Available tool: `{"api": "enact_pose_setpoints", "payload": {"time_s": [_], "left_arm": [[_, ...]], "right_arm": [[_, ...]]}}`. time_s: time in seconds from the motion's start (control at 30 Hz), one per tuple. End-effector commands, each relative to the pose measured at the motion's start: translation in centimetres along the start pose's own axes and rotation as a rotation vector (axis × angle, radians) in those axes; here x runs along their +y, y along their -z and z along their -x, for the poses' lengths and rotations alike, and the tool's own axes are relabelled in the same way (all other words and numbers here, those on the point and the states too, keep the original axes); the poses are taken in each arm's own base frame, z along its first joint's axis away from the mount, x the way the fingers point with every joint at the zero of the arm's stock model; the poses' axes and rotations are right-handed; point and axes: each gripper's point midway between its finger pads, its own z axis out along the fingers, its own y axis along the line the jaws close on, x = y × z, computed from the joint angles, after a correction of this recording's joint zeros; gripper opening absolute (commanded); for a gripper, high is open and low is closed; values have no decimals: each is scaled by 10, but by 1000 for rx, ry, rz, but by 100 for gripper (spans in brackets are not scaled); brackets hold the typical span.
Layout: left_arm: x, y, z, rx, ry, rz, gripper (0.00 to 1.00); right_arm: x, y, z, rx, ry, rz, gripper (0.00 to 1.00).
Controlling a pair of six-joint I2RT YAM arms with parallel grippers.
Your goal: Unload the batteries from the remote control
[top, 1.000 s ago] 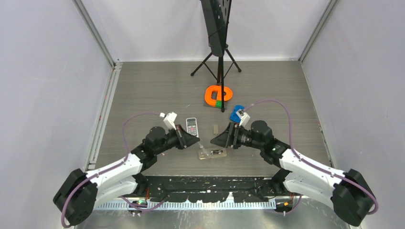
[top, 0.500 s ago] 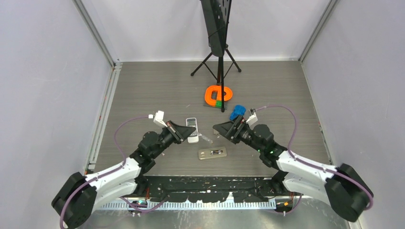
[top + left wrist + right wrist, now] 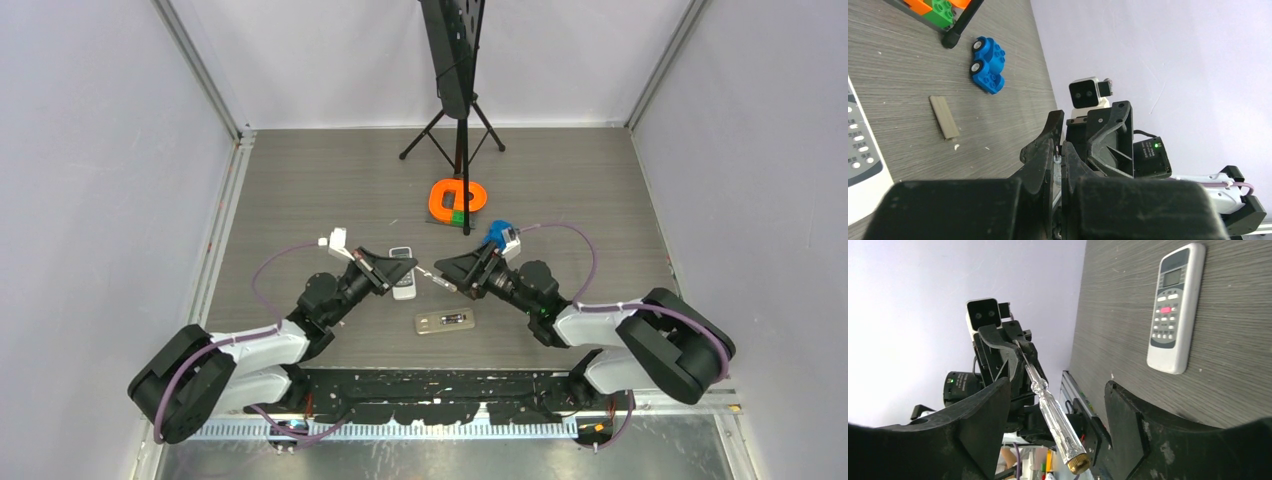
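Top view: left claw [image 3: 411, 265] and right claw [image 3: 449, 281] meet at a stick tool [image 3: 432, 277].
Batteries [image 3: 457, 320] sit in the open remote [image 3: 430, 323], near the arms. Left wrist view: left claw is clamped on the tool. Right wrist view: right claw's fingers stand apart around its handle.

A robotics laboratory's test cell, as we find it: a white-and-black jointed left robot arm [image 3: 250, 350] and its matching right robot arm [image 3: 600, 325] stand bolted to a speckled black base plate [image 3: 440, 385] at the near edge of a grey wood-grain tabletop [image 3: 330, 190]; plain pale-lilac wall panels [image 3: 100, 150] in silver aluminium frame rails [image 3: 198, 65] box us in; a black tripod stand [image 3: 461, 140] rises behind; a small white boxy camera [image 3: 1084, 93] rides one wrist.
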Motion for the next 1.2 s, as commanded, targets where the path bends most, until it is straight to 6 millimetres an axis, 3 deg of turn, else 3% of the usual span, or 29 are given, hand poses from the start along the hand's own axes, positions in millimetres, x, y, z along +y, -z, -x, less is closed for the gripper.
{"api": "enact_pose_setpoints", "payload": {"time_s": [0.0,0.23,0.4,0.57,1.17], "left_arm": [[-30,-3,15,-55,7,-115,0],[-29,-1,23,-102,15,-107,0],[-29,-1,22,-98,18,-105,0],[-29,-1,22,-98,19,-106,0],[-26,0,17,-77,21,-102,0]], "right_arm": [[44,-5,0,4,14,177,71],[52,-6,-8,33,13,236,69],[57,-8,-9,48,33,251,52],[58,-11,-9,52,39,247,44],[61,-11,-7,44,43,247,35]]}}
